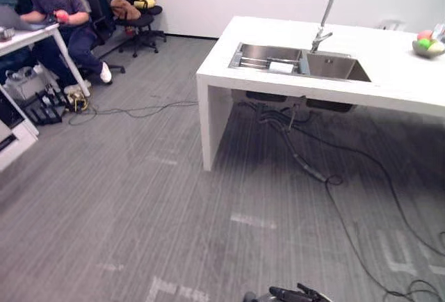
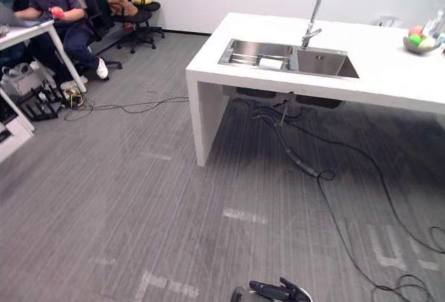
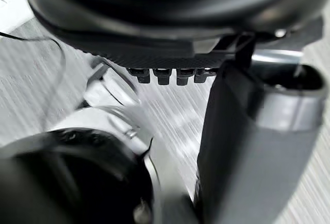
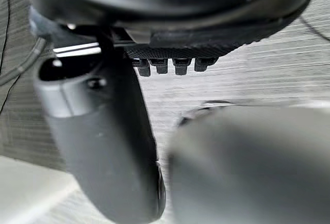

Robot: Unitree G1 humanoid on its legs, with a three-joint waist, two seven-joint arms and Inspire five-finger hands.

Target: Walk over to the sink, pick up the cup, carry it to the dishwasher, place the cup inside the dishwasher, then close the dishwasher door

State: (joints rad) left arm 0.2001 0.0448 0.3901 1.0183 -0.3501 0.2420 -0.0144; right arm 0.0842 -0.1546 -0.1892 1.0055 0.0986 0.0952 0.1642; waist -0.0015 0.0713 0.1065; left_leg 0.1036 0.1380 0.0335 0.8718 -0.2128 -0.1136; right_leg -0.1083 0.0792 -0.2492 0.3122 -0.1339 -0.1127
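Cup [image 1: 281, 67], white, lies in the sink's [image 1: 235, 57] left basin; faucet [image 1: 329, 8] beside.

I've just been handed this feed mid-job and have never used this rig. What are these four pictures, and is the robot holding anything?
It is a walking humanoid with two fingered hands. The two wide pictures come from the twin cameras in its head, looking down and ahead; both show one scene. Across the grey floor stands a white counter with a sink, a tall tap and a bowl of fruit. The small white thing in the sink's left basin looks like the cup. A person sits at a desk far left. The two close pictures come from wrist cameras: the left hand and the right hand each hang over the floor with relaxed fingers, holding nothing.
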